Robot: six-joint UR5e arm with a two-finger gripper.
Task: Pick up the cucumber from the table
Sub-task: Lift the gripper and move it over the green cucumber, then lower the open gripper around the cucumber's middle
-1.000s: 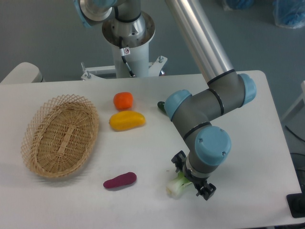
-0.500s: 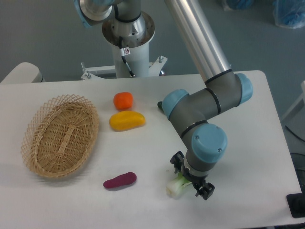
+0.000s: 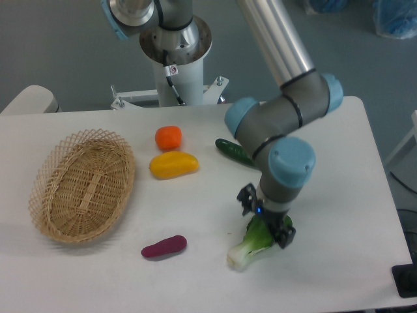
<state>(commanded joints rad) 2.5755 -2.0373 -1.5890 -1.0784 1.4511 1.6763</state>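
The cucumber (image 3: 233, 152) lies on the table (image 3: 339, 189), right of the yellow fruit (image 3: 173, 164), its far end hidden behind the arm's wrist. No writing is legible. The arm bends downward, the gripper (image 3: 266, 219) poised over the bok choy (image 3: 252, 241); whether its fingers are parted or closed is unclear.

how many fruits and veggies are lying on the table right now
5: an orange fruit and yellow fruit right of the basket, the cucumber partly behind the arm, a purple vegetable in front, and bok choy under the gripper.
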